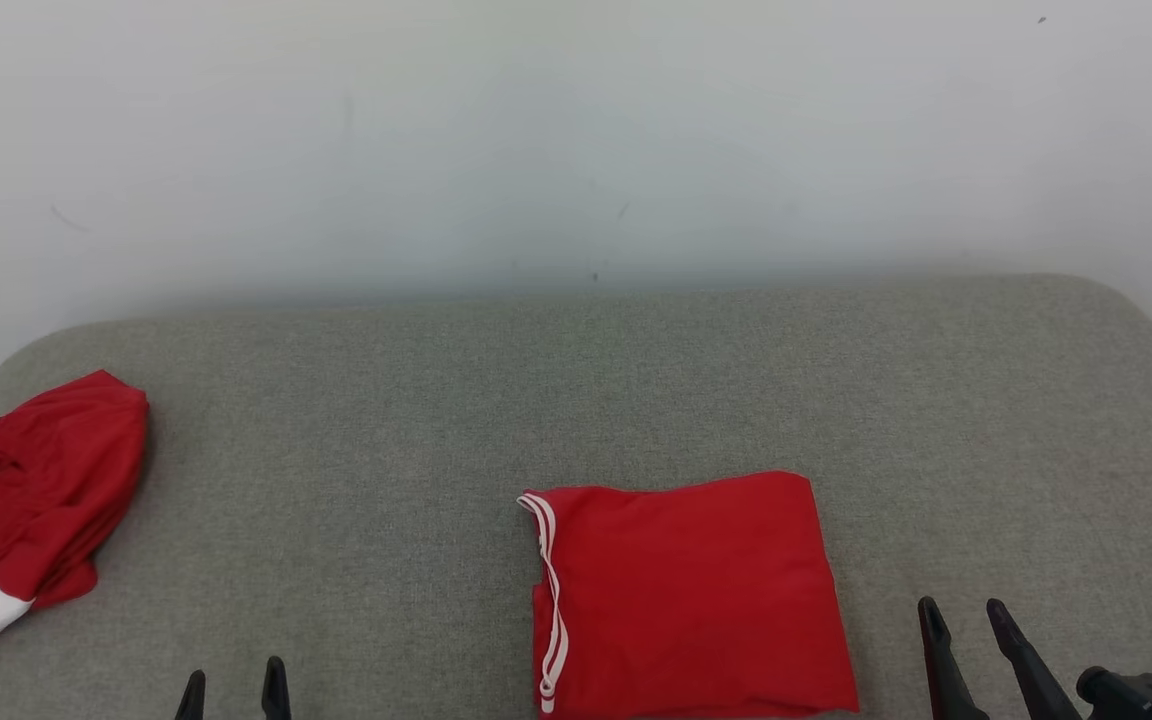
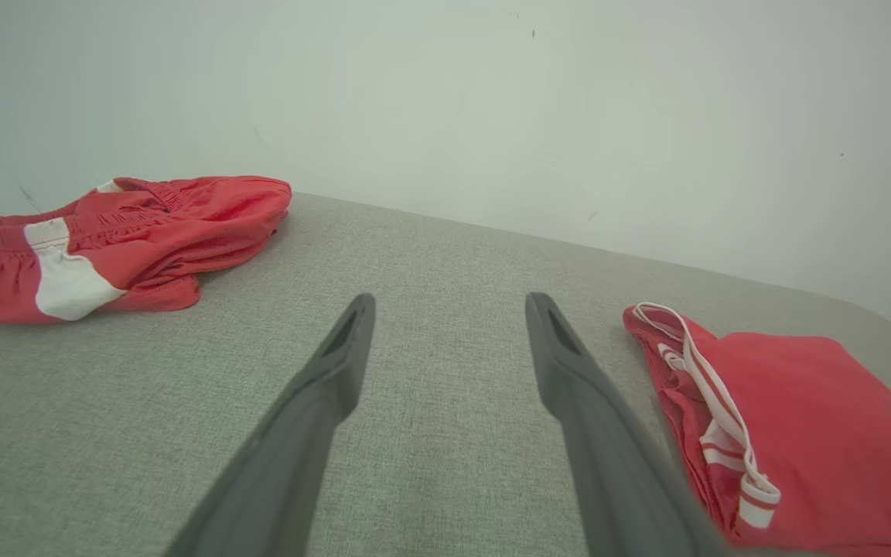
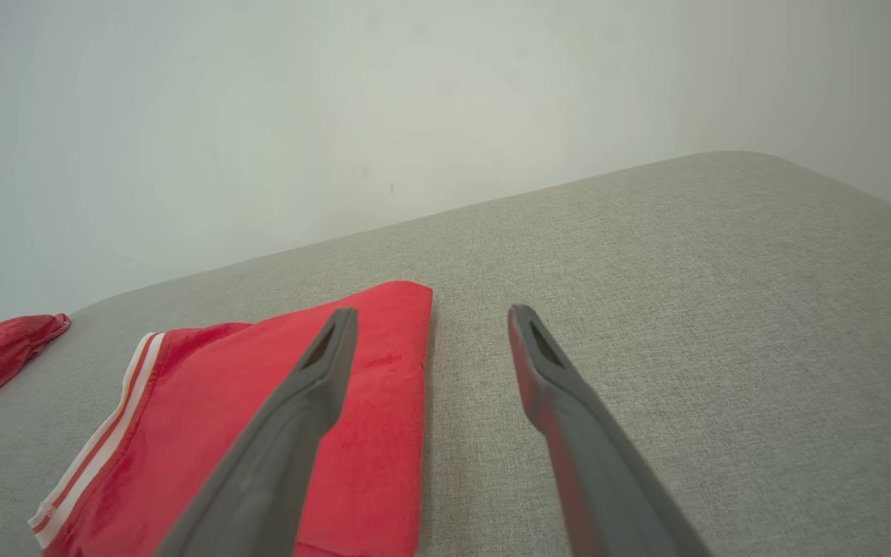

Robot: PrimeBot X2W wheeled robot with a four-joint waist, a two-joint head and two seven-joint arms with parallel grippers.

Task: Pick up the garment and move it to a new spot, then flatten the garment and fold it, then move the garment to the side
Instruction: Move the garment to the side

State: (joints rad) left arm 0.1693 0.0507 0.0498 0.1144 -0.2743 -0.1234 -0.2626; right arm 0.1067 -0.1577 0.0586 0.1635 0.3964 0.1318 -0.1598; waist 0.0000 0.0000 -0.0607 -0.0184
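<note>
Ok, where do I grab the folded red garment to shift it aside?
Likely both sides of the folded red garment at once: right gripper on its smooth folded right edge, left gripper on the striped left edge, pinching all the stacked layers. It lies flat, so come in low.

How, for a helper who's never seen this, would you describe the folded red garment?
On the grey fabric-covered surface before the white wall, look to the middle of the near edge. There lies the folded red garment, a flat rectangle with white stripes down its left side; the other red garment, far left, is a crumpled heap.
</note>
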